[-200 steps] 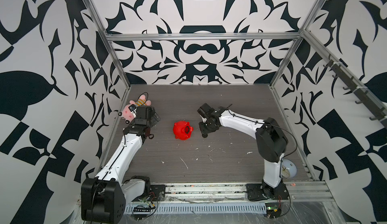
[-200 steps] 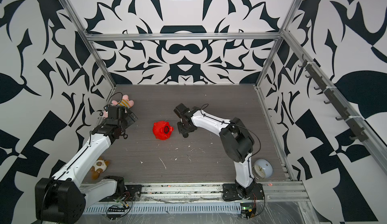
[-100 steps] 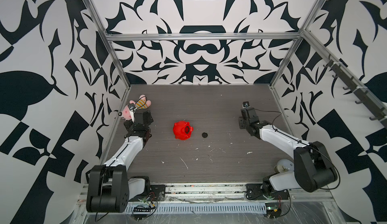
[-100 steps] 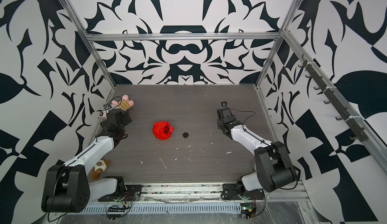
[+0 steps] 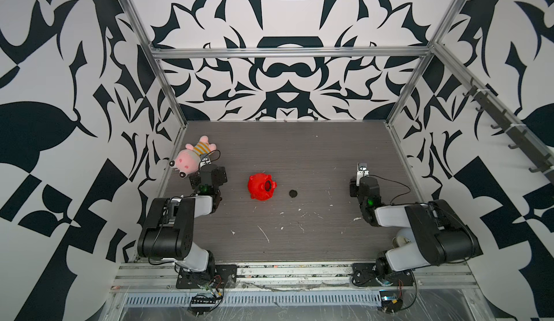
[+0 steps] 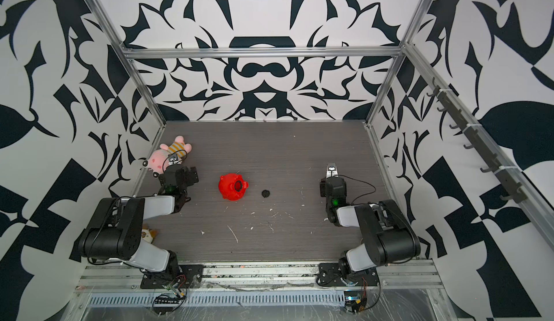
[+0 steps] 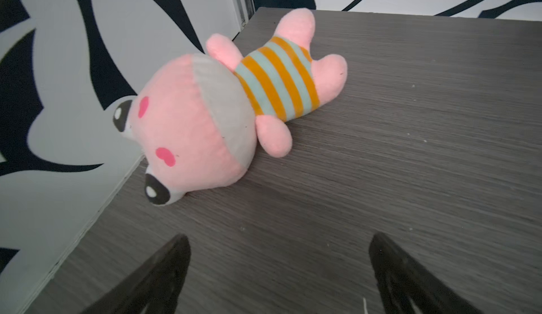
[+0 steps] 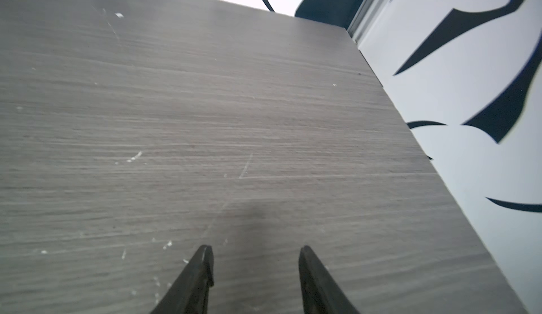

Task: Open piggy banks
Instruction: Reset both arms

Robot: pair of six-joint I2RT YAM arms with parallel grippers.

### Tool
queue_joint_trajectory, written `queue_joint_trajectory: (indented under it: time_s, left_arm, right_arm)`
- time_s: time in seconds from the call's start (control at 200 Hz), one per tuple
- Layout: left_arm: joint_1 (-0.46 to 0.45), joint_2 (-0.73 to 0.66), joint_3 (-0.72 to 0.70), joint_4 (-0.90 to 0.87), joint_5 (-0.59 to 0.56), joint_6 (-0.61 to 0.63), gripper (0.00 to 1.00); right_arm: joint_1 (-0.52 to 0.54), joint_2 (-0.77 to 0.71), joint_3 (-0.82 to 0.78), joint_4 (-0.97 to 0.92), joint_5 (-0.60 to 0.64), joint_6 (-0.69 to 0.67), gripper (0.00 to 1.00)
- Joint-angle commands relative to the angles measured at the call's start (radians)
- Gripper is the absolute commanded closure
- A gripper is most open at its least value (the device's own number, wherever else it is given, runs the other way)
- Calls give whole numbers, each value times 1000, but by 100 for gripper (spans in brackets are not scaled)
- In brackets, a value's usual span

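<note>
Left gripper (image 7: 280, 236) and right gripper (image 8: 255, 249) both spread empty; I worry a careless sweep scatters the plug (image 5: 293, 193) lying beside the piggy bank (image 5: 261, 187).

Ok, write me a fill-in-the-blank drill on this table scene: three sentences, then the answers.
1. The glossy red plastic piggy bank has its small round black plug lying apart from it on the ___.
2. The pink plush pig in a striped shirt lies before the left gripper, whose jaws stand ___.
3. The right gripper holds ___.

Missing words: table; open; nothing.
</note>
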Motion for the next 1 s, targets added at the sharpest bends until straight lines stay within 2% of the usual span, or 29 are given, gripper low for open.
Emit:
queue_joint_trajectory:
  time_s: [0.0,0.04,0.07,0.085,0.165,0.19,0.255,0.34,0.425,0.545,0.555,0.57,0.59,0.995]
  left_arm:
    - [3,-14,-40,143,37,21,1]
    - [3,-18,-42,138,35,18,1]
    - [3,-19,-45,145,33,16,0]
    - [3,-20,-50,153,31,16,1]
    - [19,-18,-91,218,44,2,1]
    - [40,-5,-110,233,69,-40,1]
    - [56,68,-140,430,67,-11,1]
    - [53,-1,-98,223,82,-49,1]
    - [52,49,-125,363,72,-23,1]
    - [53,14,-105,260,78,-40,1]
    - [54,17,-107,268,77,-39,0]
    - [53,23,-108,281,76,-37,1]
    - [52,28,-110,297,75,-34,1]
    - [53,23,-107,279,76,-36,1]
  right_arm:
    - [-11,31,-10,211,-68,-30,45]
    - [-22,13,-3,161,-108,-26,39]
    - [-34,17,2,160,-149,-25,24]
    - [-36,20,4,162,-159,-25,22]
    - [-59,14,23,115,-180,-5,21]
    - [-66,14,26,107,-192,-2,19]
    - [-69,15,29,101,-190,2,18]
    - [-70,18,55,55,-172,14,17]
    - [-99,18,67,33,-200,41,17]
    - [-114,13,61,31,-207,47,18]
    - [-113,11,61,29,-202,48,15]
    - [-113,11,61,28,-198,48,3]
    - [-113,11,60,31,-197,48,0]
    - [-112,16,59,38,-218,41,0]
